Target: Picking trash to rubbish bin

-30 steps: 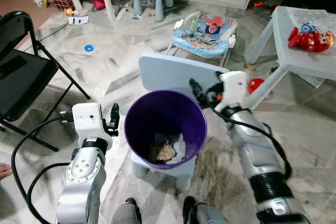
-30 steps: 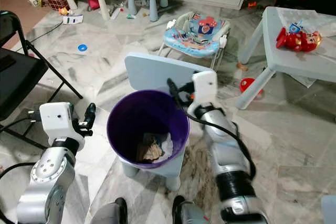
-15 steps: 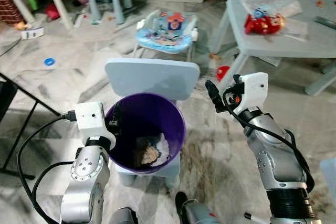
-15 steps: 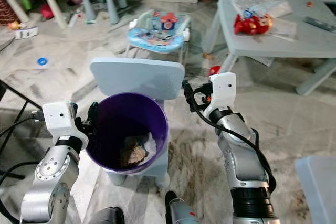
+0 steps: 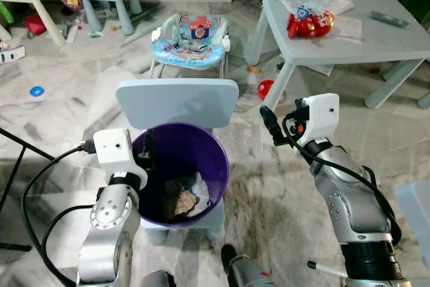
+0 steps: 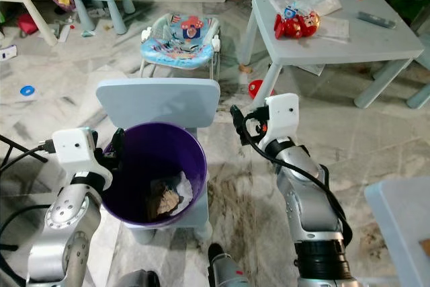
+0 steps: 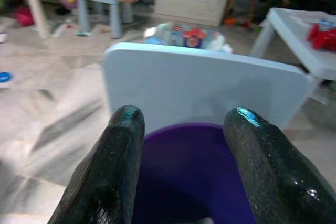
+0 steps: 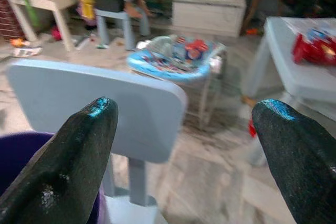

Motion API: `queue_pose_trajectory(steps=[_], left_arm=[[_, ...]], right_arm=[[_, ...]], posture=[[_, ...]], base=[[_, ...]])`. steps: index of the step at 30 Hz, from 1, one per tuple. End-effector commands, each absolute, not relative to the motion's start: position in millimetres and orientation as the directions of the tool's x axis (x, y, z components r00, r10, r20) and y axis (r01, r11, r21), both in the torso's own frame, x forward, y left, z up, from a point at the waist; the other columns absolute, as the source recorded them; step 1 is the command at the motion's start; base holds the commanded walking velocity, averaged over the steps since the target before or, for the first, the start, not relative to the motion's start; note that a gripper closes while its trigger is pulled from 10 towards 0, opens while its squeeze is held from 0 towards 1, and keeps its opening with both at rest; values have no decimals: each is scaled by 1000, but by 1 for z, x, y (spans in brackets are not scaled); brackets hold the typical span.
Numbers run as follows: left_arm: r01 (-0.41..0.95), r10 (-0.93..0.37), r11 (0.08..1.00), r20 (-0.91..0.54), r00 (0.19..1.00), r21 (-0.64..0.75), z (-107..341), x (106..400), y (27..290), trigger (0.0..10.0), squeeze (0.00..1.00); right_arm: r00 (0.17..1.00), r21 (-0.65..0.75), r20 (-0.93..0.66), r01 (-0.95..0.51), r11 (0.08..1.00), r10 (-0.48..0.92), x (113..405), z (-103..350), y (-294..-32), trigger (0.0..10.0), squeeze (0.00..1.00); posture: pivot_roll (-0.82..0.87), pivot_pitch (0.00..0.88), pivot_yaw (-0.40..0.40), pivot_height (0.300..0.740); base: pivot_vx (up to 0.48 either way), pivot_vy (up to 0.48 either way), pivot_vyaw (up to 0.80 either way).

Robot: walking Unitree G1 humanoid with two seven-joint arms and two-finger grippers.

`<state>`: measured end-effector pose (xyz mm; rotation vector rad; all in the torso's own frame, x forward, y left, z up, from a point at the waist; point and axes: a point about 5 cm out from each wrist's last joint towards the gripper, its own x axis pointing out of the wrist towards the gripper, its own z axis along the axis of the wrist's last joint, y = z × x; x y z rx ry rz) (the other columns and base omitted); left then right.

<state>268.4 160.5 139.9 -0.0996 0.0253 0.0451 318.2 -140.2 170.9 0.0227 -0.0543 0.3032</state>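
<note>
1. Left eye view: a purple rubbish bin (image 5: 180,173) is seen standing on the seat of a small pale blue chair (image 5: 177,101), with the chair's backrest rising just behind it.
2. Crumpled trash (image 5: 186,197), brown and white, is seen lying at the bottom of the bin.
3. The left tool (image 5: 146,152) is held at the bin's left rim; in the left wrist view its fingers (image 7: 119,171) are spread apart, with nothing between them.
4. The right tool (image 5: 269,124) is raised to the right of the chair, apart from the bin; in the right wrist view its fingers (image 8: 73,156) are spread wide and empty.
5. A pale table (image 5: 376,38) carrying a red toy (image 5: 306,23) is seen to the right, and a baby bouncer (image 5: 189,38) stands on the marble floor (image 5: 269,199) beyond the chair.
</note>
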Motion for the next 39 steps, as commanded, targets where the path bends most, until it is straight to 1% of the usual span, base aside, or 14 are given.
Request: queue_pose_trajectory(steps=[1,22,39], left_arm=[[-44,40,994,-39,998,-104,136,267,160,10000,0],[-27,23,993,-39,999,-112,137,267,159,10000,0],[-20,16,994,-43,999,-109,136,268,158,10000,0]], right_arm=[[951,10,74,-302,953,300,317,176,-140,10000,0],[951,18,70,-303,953,301,317,175,-137,10000,0],[950,19,73,-306,952,304,318,176,-136,10000,0]], posture=[[91,209,-57,740],[92,213,-51,740],[91,212,-51,740]], base=[[0,0,0],[0,0,0],[-264,0,0]])
